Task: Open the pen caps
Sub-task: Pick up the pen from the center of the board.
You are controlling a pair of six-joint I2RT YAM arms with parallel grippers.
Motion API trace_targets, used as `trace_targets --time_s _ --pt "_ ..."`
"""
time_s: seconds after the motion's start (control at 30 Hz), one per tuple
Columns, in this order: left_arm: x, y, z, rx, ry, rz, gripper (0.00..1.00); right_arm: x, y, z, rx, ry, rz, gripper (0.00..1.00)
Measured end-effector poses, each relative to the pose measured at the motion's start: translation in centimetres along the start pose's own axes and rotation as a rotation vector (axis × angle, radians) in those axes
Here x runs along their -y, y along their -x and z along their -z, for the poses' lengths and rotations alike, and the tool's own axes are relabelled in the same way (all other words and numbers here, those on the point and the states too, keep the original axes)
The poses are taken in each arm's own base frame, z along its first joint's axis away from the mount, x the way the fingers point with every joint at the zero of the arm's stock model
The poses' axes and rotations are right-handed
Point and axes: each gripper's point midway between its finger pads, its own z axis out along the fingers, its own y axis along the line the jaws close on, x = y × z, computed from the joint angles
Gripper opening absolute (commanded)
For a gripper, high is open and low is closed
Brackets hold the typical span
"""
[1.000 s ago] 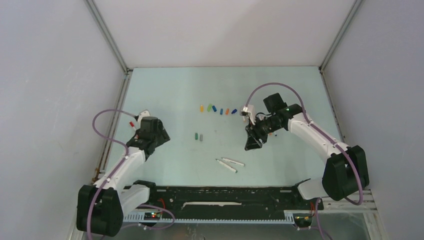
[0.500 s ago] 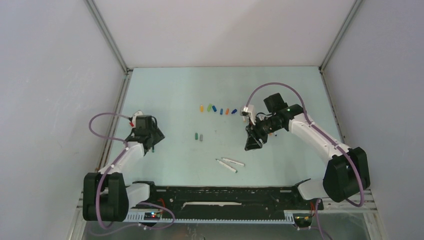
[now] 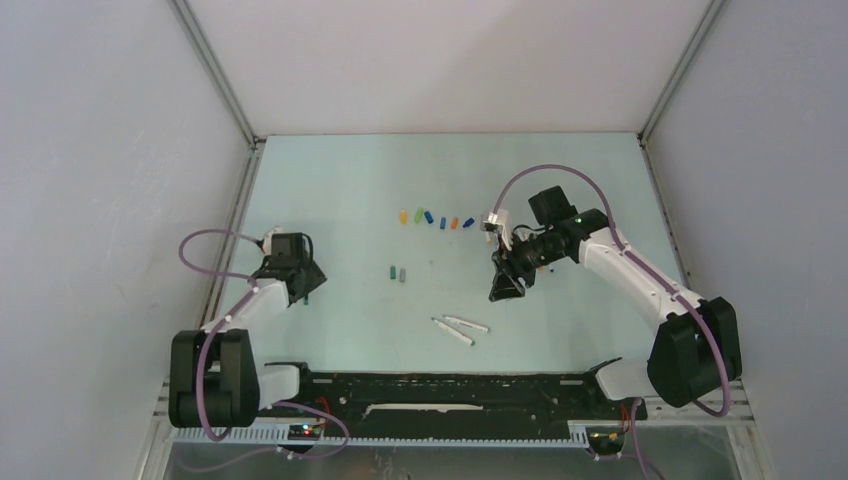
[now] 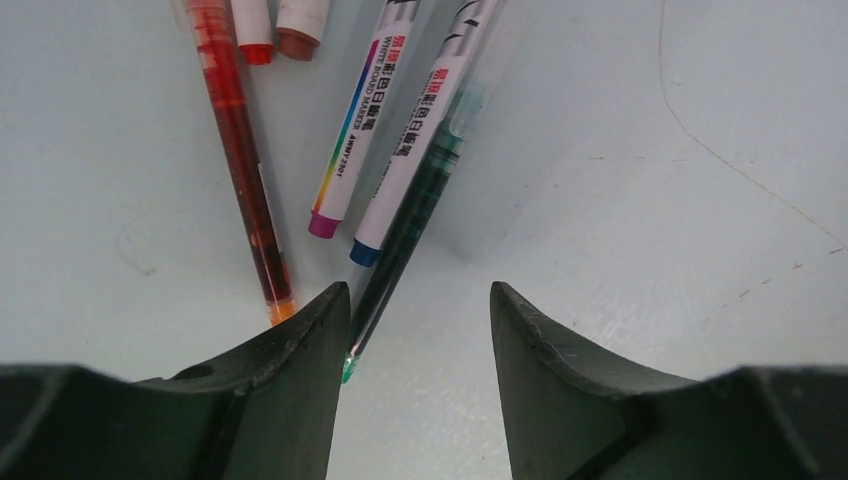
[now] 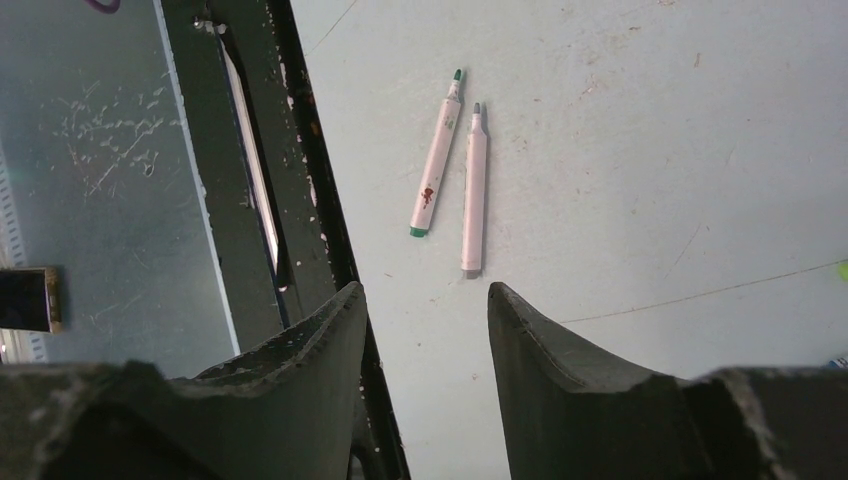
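Hovers over the green pen (image 4: 415, 200) with the left gripper (image 4: 418, 300) half wide, empty. Holds the right gripper (image 5: 425, 300) open, empty. Next, must close, lift, pull off its cap (image 4: 478, 50)

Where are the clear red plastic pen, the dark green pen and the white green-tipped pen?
clear red plastic pen (image 4: 240, 165): left wrist view, mid-barrel.
dark green pen (image 4: 405, 240): left wrist view, lower barrel.
white green-tipped pen (image 5: 437, 150): right wrist view, mid-barrel.

A scratched pale green worktop (image 3: 340, 180) lies between plain white walls (image 3: 440, 60) on three sides; metal posts (image 3: 215, 70) rise at the far corners; a black rail (image 3: 450, 385) edges the near side.
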Motion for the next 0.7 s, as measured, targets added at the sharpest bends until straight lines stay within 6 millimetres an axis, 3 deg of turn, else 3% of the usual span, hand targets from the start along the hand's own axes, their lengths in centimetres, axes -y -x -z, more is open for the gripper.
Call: trace_targets --time_s 0.23,0.37,0.7 --pt "-0.7 -0.1 -0.7 -0.016 0.031 0.008 0.51 -0.1 0.1 0.1 0.002 0.000 0.006 0.51" --pt "-0.7 0.2 -1.0 -0.010 0.032 0.015 0.43 -0.2 0.1 0.1 0.005 0.000 0.010 0.51" --pt "0.1 0.4 -1.4 -0.020 -0.003 0.010 0.36 -0.3 0.2 0.2 0.009 0.004 0.018 0.51"
